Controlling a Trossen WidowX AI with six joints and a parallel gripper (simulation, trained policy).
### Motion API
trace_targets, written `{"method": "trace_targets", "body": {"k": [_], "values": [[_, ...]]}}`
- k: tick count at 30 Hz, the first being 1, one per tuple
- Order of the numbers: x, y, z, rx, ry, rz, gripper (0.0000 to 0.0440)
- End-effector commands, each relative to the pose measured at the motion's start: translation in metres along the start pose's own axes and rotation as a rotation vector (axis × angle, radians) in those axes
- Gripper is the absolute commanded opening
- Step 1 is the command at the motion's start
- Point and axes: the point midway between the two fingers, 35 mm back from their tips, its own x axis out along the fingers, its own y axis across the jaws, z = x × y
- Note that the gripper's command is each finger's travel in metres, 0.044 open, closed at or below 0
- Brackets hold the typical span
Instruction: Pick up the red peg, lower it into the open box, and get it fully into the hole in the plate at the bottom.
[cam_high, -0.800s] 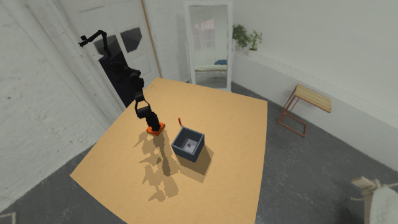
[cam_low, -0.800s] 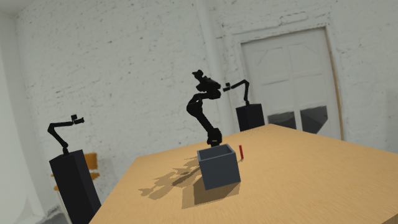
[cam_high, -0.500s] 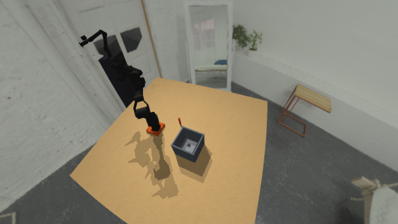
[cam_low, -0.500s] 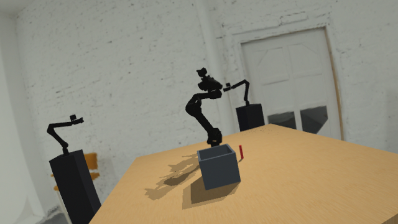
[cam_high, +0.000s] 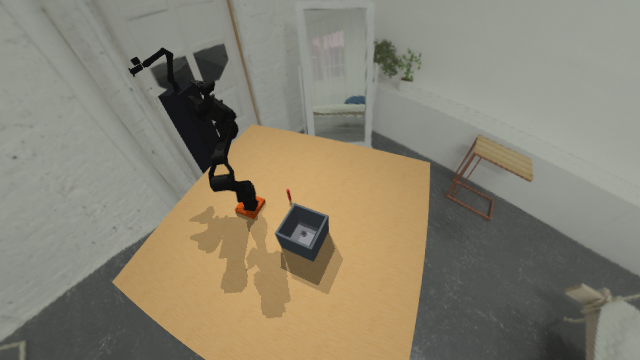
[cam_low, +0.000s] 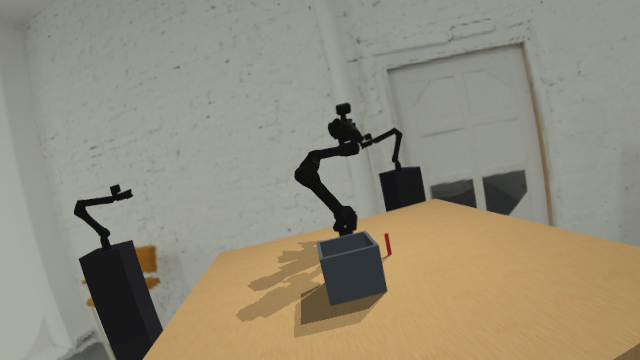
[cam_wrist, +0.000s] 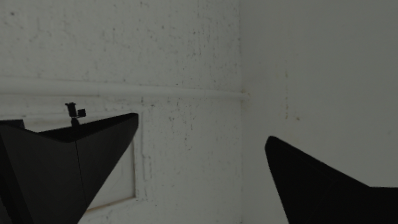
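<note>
- The open box (cam_high: 295, 245) (cam_low: 354, 275) stands on the counter (cam_high: 370, 200) (cam_low: 475, 280); inside it, at the bottom, lies a pale plate (cam_high: 310, 237) with a dark hole near its middle.
- The red peg (cam_high: 288, 195) (cam_low: 388, 244) stands upright on the counter, near the box and outside it, apart from the arm.
- The arm's orange base (cam_high: 241, 210) sits near the box, in the top view to its left.
- The pincer (cam_high: 200, 102) (cam_low: 345, 131) (cam_wrist: 203, 131) is released, its two fingers spread wide with nothing between them. It hangs high above the box's level and well apart from it, facing the walls.
- Beyond the counter, well away from the box, two black pedestals (cam_low: 122, 295) (cam_low: 401, 190) each carry a smaller black arm.
- Farther off from the box stands a white-framed mirror (cam_high: 370, 75).
</note>
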Motion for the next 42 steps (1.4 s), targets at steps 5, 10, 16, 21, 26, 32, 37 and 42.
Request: {"method": "trace_targets", "body": {"k": [5,10,16,21,26,32,37,42], "values": [[-0.013,-0.003,-0.047,0.195,0.216,0.005,0.0440],[-0.025,-0.005,-0.074,0.308,0.348,-0.011,0.0440],[-0.045,-0.007,-0.105,0.438,0.508,-0.053,0.0440],[-0.065,-0.010,-0.130,0.542,0.639,-0.105,0.0440],[-0.089,-0.012,-0.152,0.641,0.767,-0.173,0.0440],[-0.121,-0.015,-0.175,0.752,0.916,-0.272,0.0440],[-0.151,-0.016,-0.191,0.838,1.037,-0.368,0.0440],[-0.183,-0.016,-0.204,0.919,1.153,-0.476,0.0440]]}}
